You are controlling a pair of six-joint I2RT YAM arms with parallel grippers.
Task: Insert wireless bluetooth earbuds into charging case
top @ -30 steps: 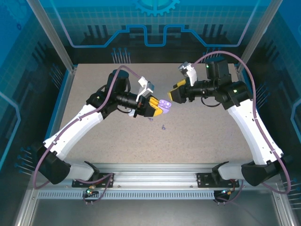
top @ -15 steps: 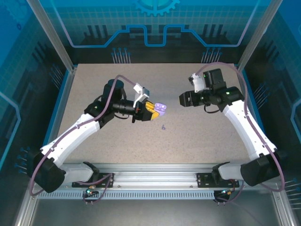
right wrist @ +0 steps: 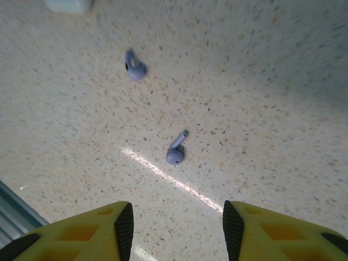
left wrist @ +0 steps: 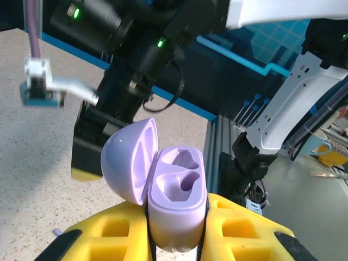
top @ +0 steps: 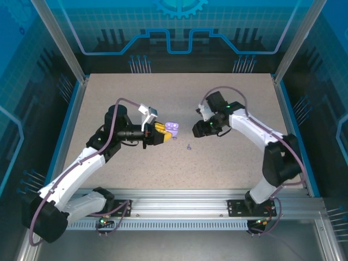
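Note:
The charging case (left wrist: 176, 204) is a small lavender pebble with its lid (left wrist: 128, 163) flipped open, and both of its sockets are empty. My left gripper (left wrist: 176, 239) is shut on the case's lower body and holds it above the table (top: 173, 129). Two lavender earbuds lie loose on the speckled tabletop: one (right wrist: 176, 152) just ahead of my right gripper (right wrist: 176, 228), the other (right wrist: 134, 69) farther off. The right gripper's yellow fingers (right wrist: 122, 228) stand open, pointing down with nothing between them. From above, the right gripper (top: 197, 130) hangs to the right of the case, with an earbud (top: 188, 147) on the table below the gap.
The beige tabletop (top: 228, 163) is ringed by a blue rim and aluminium posts (top: 60, 43). A metal rail (top: 179, 198) runs along the near edge by the arm bases. The right arm's dark wrist (left wrist: 130, 65) looms close behind the open case.
My right gripper swung left and down toward the table, and its jaws narrowed a little. The left arm drew back leftward, still holding the open case.

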